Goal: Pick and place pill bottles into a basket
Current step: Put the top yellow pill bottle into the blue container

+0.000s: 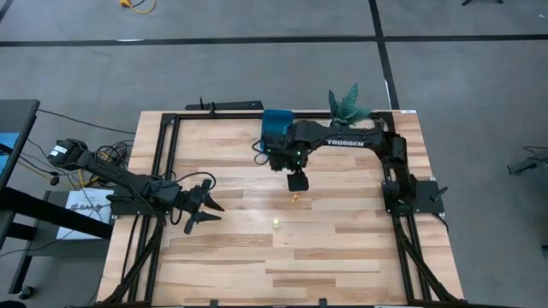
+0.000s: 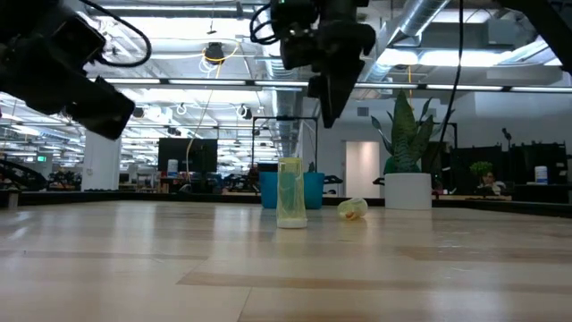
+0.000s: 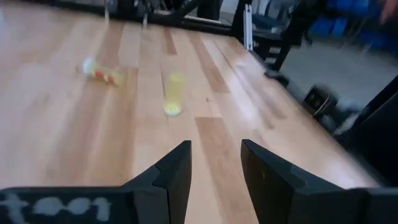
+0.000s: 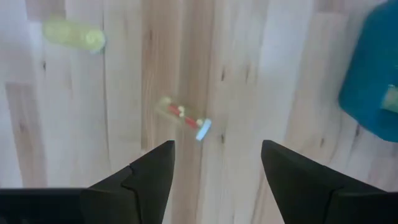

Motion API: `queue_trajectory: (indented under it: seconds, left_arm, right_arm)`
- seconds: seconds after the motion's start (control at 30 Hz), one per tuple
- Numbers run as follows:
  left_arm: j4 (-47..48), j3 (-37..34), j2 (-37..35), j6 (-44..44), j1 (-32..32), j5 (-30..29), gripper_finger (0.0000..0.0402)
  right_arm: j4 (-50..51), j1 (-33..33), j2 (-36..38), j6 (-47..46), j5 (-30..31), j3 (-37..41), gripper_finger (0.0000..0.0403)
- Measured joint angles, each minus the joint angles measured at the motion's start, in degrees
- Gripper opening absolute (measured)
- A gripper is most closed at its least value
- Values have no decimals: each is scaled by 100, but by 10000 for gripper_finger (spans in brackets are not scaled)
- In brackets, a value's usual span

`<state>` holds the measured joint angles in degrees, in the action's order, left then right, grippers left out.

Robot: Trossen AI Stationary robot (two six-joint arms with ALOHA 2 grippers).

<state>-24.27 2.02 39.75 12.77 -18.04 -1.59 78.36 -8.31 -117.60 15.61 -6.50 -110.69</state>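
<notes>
Hovering partly open and empty, the right gripper [image 1: 296, 181] hangs above a toppled bottle [image 1: 295, 198], at six o'clock from the basket [image 1: 276, 125]; light, slick, rolls easily—grip across its body. Left gripper [image 1: 205, 214] narrowly open, empty.

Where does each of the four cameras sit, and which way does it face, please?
High: overhead, looking down; both arms, blue basket.
Low: table height, looking level; standing yellow bottle, arms overhead.
Left wrist: looks past the left gripper, open, toward both bottles.
Right wrist: looks down past the open right gripper at the lying bottle.
All share both bottles.
</notes>
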Motion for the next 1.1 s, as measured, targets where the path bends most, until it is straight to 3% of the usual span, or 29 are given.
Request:
queue_trajectory:
  seconds: [0.1, 0.17, 0.3, 0.37, 0.6, 0.8, 0.93, 1.1]
  left_arm:
    - [-21, 0, 0, 564, 0, 26, 128]
    - [-203, 0, 0, 608, 0, -132, 128]
    - [-709, 0, 0, 234, -22, -660, 128]
    - [-1012, 0, -2, -86, -28, -814, 128]
    - [-1604, -2, 0, -497, -28, -897, 128]
    - [-1531, 0, -1, 549, -19, -1059, 128]
    - [-1355, 0, -2, 795, -11, -1481, 128]
    - [-789, 0, 0, 958, -10, -1351, 128]
  right_arm:
    - [-26, 52, 0, 180, -148, 206, 235]
    - [-91, -30, 55, 234, -630, 394, 235]
    - [-567, -330, 339, 257, -1771, 919, 235]
    - [-844, -467, 515, 287, -2016, 1288, 235]
    - [-1889, -859, 1275, 427, -2048, 2547, 235]
    - [-2446, -1024, 1702, 86, -2066, 3087, 235]
    - [-2873, -899, 1832, -86, -2081, 3291, 235]
    - [-3007, -676, 1808, -56, -1856, 3292, 235]
